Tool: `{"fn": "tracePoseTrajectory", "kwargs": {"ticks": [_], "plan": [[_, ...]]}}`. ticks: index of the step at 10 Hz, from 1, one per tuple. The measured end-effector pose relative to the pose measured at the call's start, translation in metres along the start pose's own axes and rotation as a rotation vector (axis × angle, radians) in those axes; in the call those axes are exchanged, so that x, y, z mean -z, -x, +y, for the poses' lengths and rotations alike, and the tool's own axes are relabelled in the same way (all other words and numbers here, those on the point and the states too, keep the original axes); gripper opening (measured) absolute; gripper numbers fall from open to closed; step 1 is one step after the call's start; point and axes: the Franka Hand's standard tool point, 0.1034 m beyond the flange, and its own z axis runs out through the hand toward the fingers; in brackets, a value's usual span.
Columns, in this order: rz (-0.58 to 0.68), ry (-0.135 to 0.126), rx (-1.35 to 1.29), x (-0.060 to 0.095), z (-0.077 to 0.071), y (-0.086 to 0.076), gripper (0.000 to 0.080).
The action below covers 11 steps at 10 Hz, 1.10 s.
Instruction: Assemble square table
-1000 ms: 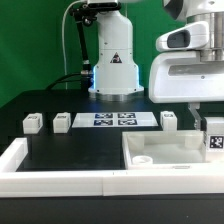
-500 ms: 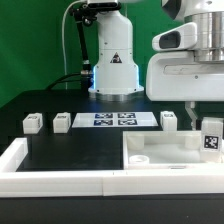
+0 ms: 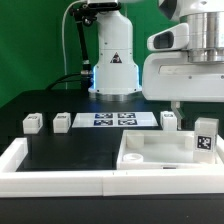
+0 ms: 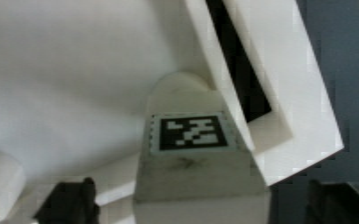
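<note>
Marker board (image 3: 113, 119) lies flat on the table (image 3: 70, 145), mid-rear. In the exterior view, 2 legs sit to the board's left: leg 1 (image 3: 61, 121) just beside it, leg 2 (image 3: 33, 123) further out. Leg 3 (image 3: 169, 119) sits just off the board's right end. Square slab (image 3: 160, 155) lies in front of the board & to its right, w/ leg 4 (image 3: 205, 140) upright on the slab's front right part. Robot base (image 3: 115, 65) stands behind the board. Rail (image 3: 60, 180) runs well in front of it.

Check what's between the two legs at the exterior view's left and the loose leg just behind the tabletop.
Only the marker board, lying flat; the exterior view shows it.
</note>
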Motion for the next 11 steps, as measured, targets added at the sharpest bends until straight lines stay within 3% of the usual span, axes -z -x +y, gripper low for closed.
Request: {"fn": "tracePoseTrajectory", "kwargs": {"ticks": [1, 2, 5, 11], "plan": [[-0.002, 0.000, 0.034, 0.000, -0.001, 0.001, 0.0630], [-0.003, -0.003, 0.084, 0.000, -0.003, 0.003, 0.0643], [-0.010, -0.009, 0.178, 0.009, 0.000, 0.011, 0.0648], [-0.011, -0.008, 0.251, 0.008, 0.000, 0.012, 0.0648]]}}
